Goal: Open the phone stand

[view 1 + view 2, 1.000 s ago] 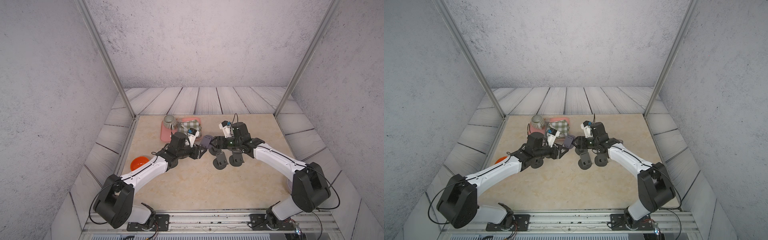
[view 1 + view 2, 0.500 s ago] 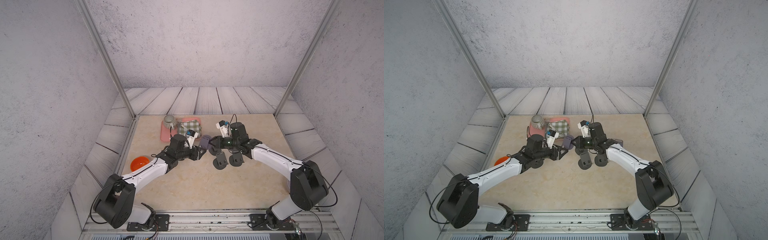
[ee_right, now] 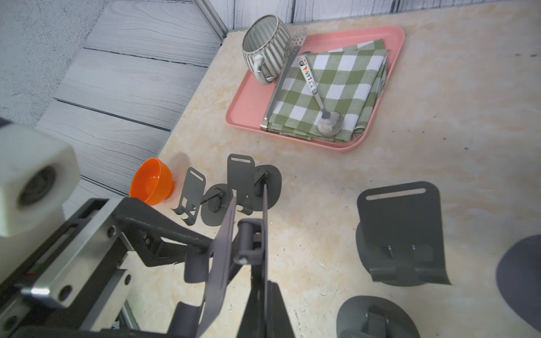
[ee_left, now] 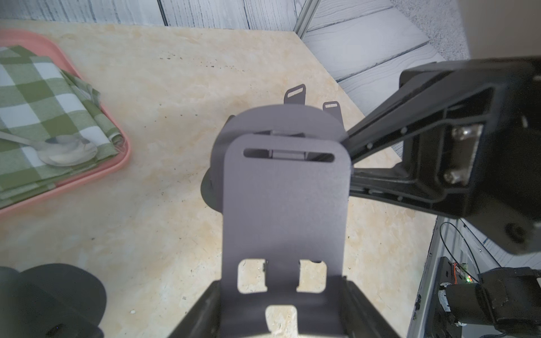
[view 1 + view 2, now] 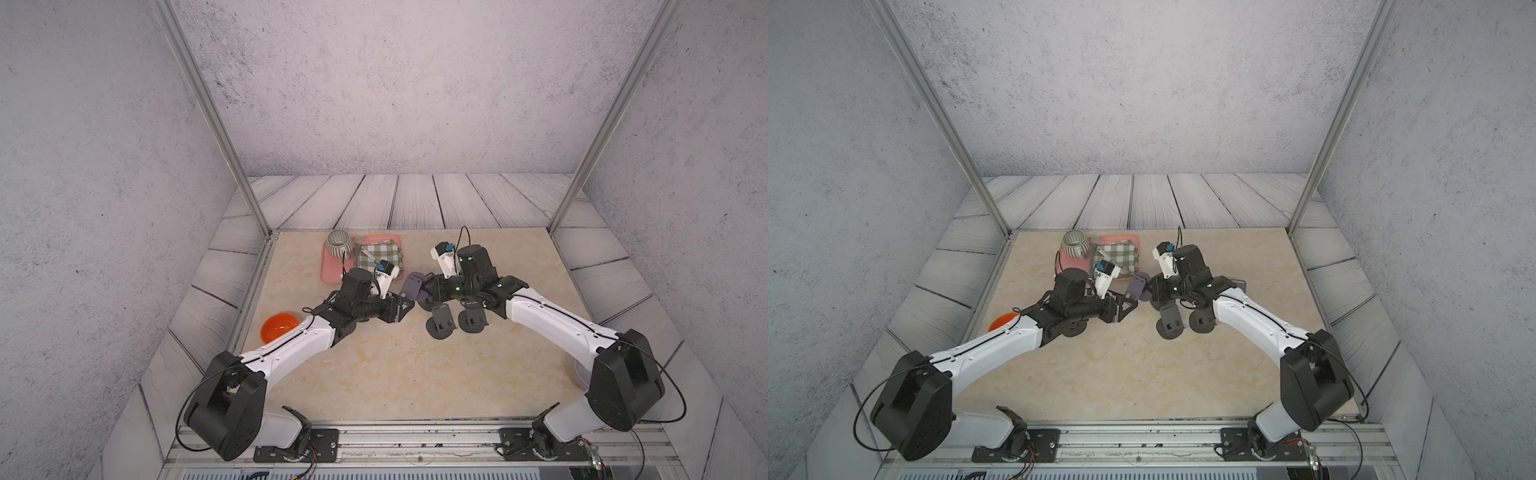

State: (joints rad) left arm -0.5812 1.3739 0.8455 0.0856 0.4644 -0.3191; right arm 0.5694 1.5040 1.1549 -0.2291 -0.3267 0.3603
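Where the two arms meet: a grey-purple phone stand (image 5: 410,284) hangs clear of the table (image 5: 395,374), over its middle and just off the near corner of the pink tray (image 3: 243,117).
Writing: coloured letters and small cartoon faces run along the handle of the spoon (image 3: 311,76), too small to read; no brand shows elsewhere.
Left arm: reaches forward from its base at the near edge and leans inward, wrist low, fingers pointing toward the robot's right.
Left gripper (image 4: 282,307): partly spread, clamped across the width of the stand's front plate at its lower end, by the cut-outs.
Right arm: mirrors that pose, forearm sloping in from the robot's right, fingers pointing at the left arm.
Right gripper (image 5: 424,287): closed tight on the thin edge of the stand's round base.
Stand's shape: the front plate has a slot near its top and the round base sits behind it; in the right wrist view the two stand slightly apart, a hinge link between them.
On the tray: a striped mug (image 3: 263,44) and a green checked cloth (image 3: 336,87), the spoon lying on the cloth.
On the table: an orange bowl (image 3: 150,180) near the robot's left edge, and black stands (image 5: 442,323) unfolded close to the right gripper, two more beside the bowl.
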